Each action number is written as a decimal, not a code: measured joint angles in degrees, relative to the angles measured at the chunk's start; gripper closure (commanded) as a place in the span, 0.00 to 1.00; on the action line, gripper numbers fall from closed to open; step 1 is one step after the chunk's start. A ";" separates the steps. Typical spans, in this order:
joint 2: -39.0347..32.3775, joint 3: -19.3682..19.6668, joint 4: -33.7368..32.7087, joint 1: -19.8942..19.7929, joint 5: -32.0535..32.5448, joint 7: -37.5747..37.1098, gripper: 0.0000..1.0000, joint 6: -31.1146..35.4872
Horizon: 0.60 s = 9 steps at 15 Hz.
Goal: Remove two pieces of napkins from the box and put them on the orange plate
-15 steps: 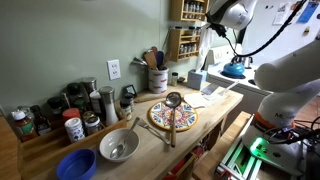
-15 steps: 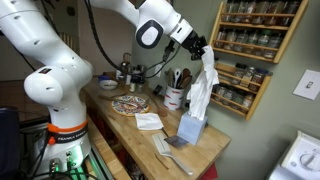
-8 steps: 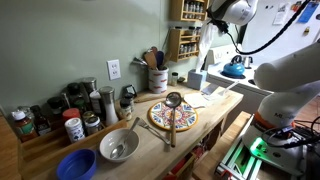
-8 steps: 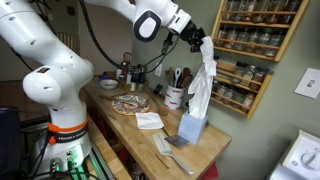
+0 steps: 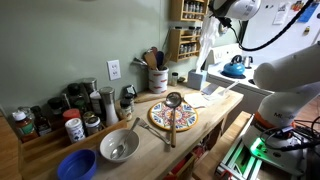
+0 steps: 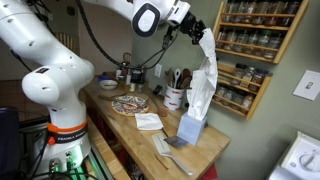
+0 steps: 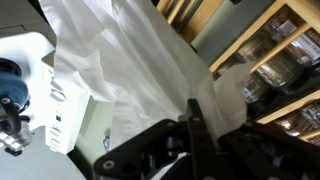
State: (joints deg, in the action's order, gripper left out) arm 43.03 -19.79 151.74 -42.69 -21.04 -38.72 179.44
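Observation:
My gripper (image 6: 196, 33) is shut on the top of a white napkin (image 6: 203, 85) and holds it high above the blue tissue box (image 6: 190, 128). The napkin hangs stretched down to the box opening. In an exterior view the gripper (image 5: 214, 18) holds the napkin (image 5: 209, 45) above the box (image 5: 196, 79). The wrist view is filled with white napkin (image 7: 120, 70) pinched in the jaws (image 7: 194, 125). Another napkin (image 6: 149, 121) lies flat on the counter. The patterned orange plate (image 5: 173, 116) with a ladle on it sits mid-counter, also seen in an exterior view (image 6: 129, 104).
A wooden spice rack (image 6: 254, 50) hangs on the wall behind the box. A utensil crock (image 5: 157, 78), jars, a white bowl (image 5: 118, 147) and a blue bowl (image 5: 77, 164) stand on the counter. A spatula (image 6: 172, 152) lies near the front edge.
My gripper has risen with the napkin, pulling it longer and tighter out of the box.

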 measured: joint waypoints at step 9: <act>3.30 -0.11 -3.11 -2.45 2.91 -0.08 1.00 -4.08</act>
State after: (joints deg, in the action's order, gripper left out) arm 46.33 -19.90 148.63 -45.14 -18.13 -38.80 175.37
